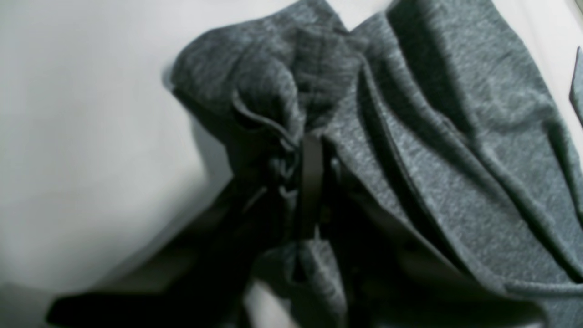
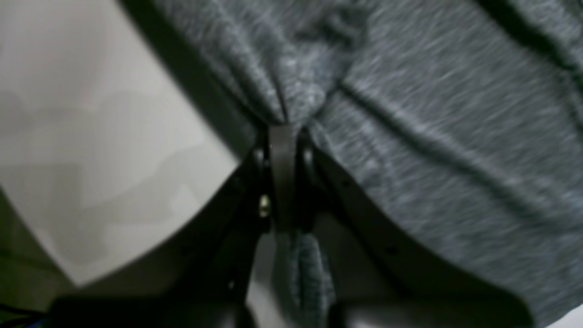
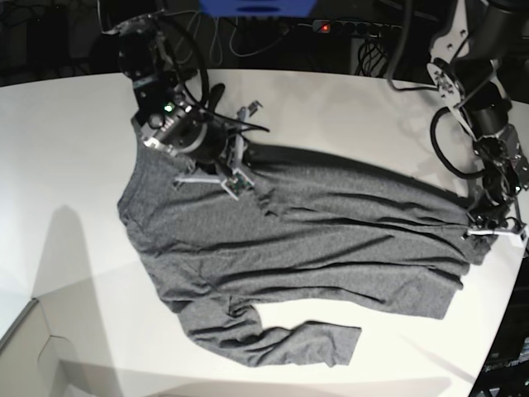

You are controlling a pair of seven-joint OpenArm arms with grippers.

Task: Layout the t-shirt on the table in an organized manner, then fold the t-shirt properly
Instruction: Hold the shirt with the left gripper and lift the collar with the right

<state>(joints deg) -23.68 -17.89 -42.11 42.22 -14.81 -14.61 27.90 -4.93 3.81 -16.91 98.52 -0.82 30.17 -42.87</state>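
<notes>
Base view, with both wrist views. The right arm [image 3: 161, 91] reaches in from the far left and bends down over the far-left part of the t-shirt [image 3: 297, 240]. Its right gripper [image 2: 283, 136] is clenched on a bunched fold of the grey knit; in the right wrist view the cloth puckers into the pinched fingers [image 2: 281, 159], and a small roll of fabric shows behind them. The left arm [image 3: 483, 107] descends along the right side of the scene, its wrist low at the shirt's right end. The left gripper [image 1: 312, 150] is likewise closed on a gathered edge of the garment, with a hem curling just beside the fingers [image 1: 312, 182] in the left wrist view.

The t-shirt lies spread on the table [image 3: 66, 149], stretched between the two grippers from far left to right, with long wrinkles running along that line. One sleeve [image 3: 281, 339] lies folded toward the near side, its cuff pointing right. The shirt's right end sits close to the table's curved right edge [image 3: 517, 273], just beside the left gripper. Bare white surface extends to the left of the shirt, along the far side between the arms, and along the near side below the sleeve.
</notes>
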